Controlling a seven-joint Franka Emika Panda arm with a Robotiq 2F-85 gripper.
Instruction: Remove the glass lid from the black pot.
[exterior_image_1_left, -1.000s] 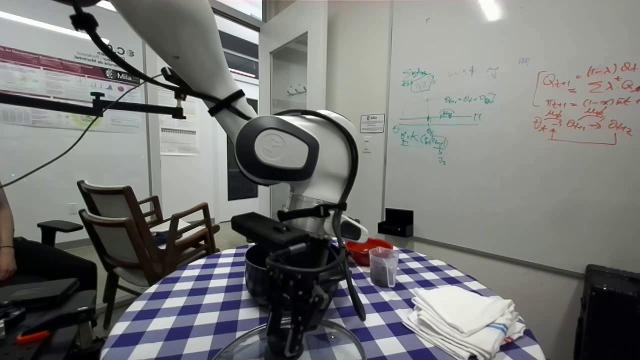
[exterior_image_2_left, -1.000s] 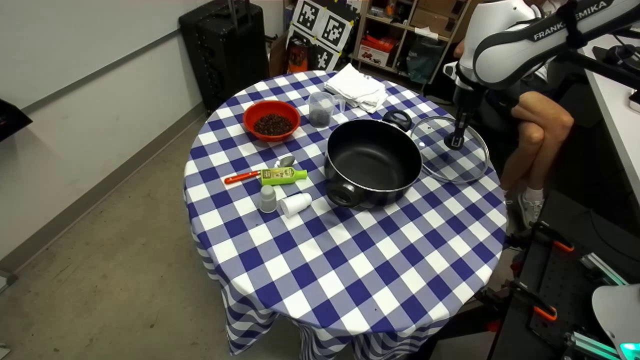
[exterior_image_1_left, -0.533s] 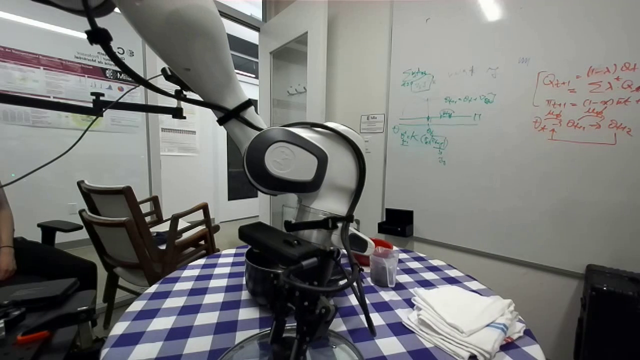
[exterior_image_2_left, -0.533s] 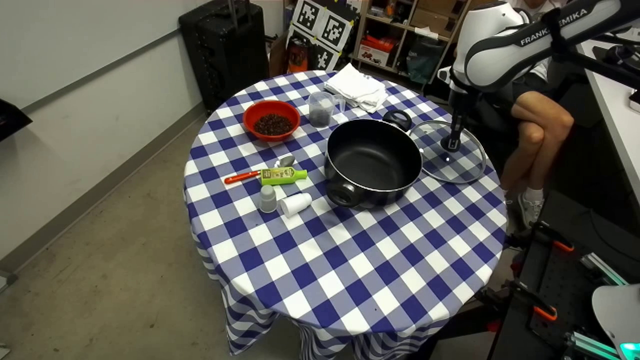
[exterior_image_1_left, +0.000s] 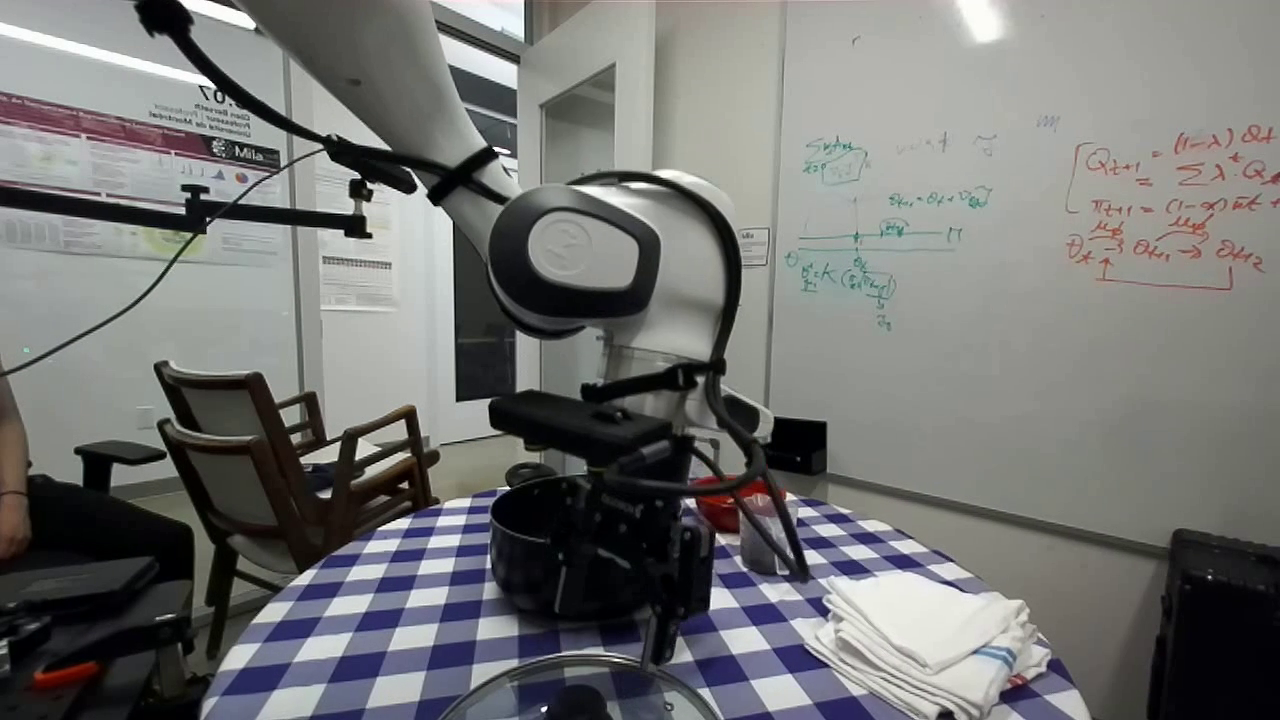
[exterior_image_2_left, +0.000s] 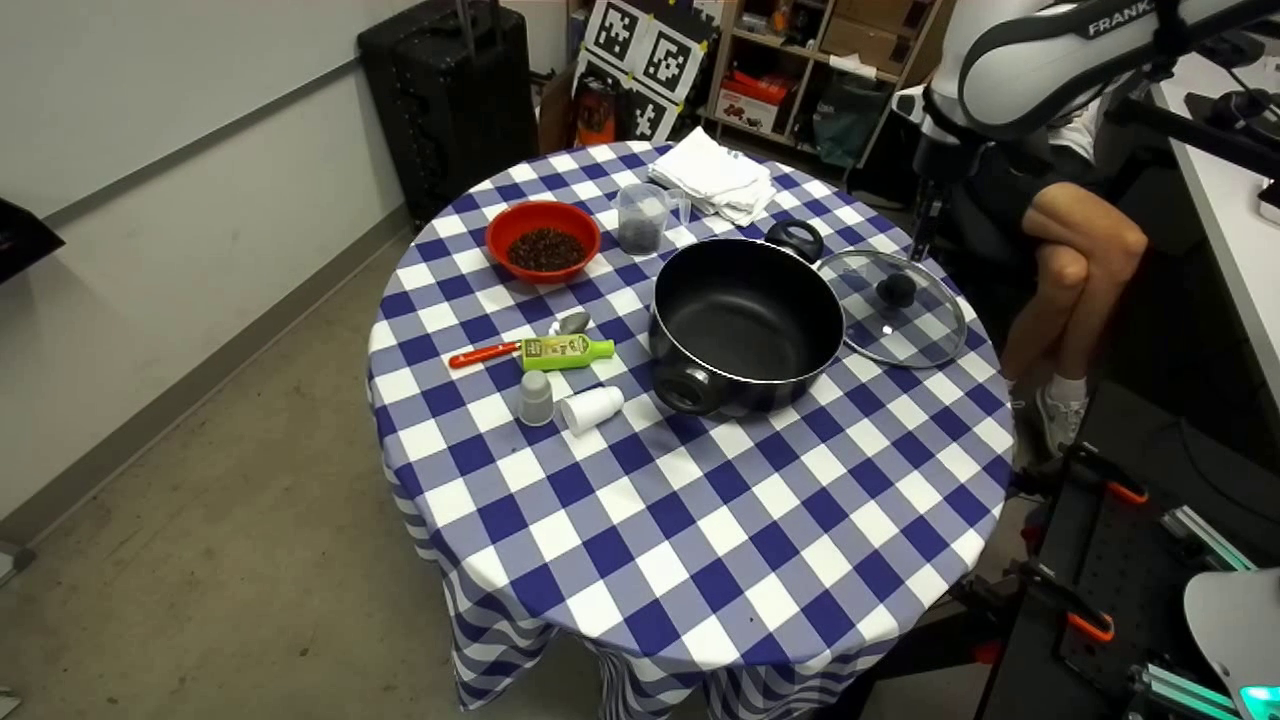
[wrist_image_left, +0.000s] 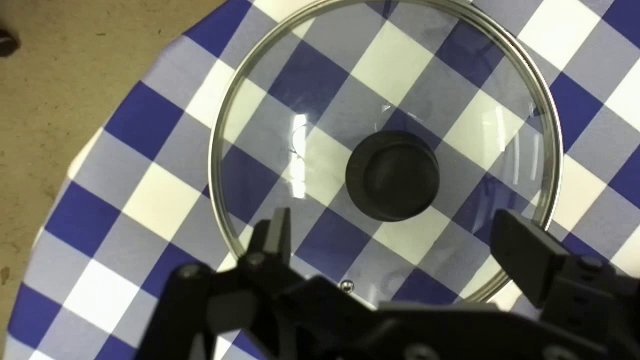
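The glass lid, clear with a metal-looking rim and a black knob, lies on the checkered tablecloth beside the black pot. My gripper stands open above the lid, its fingers wide apart and nothing between them. The knob sits beyond the fingertips in the wrist view. In an exterior view the black pot is uncovered, and its bare inside shows. Whether the lid's near edge touches the pot I cannot tell. The gripper hangs just behind the knob there.
A red bowl of dark beans, a measuring cup and folded white cloths stand around the pot. A green bottle, a red-handled utensil and two small cups lie at its other side. The table edge runs close to the lid.
The gripper was shut on the knob and lowered the lid, shifting it slightly toward the pot. It has since opened, let the knob go and risen clear, while the lid stays on the table.
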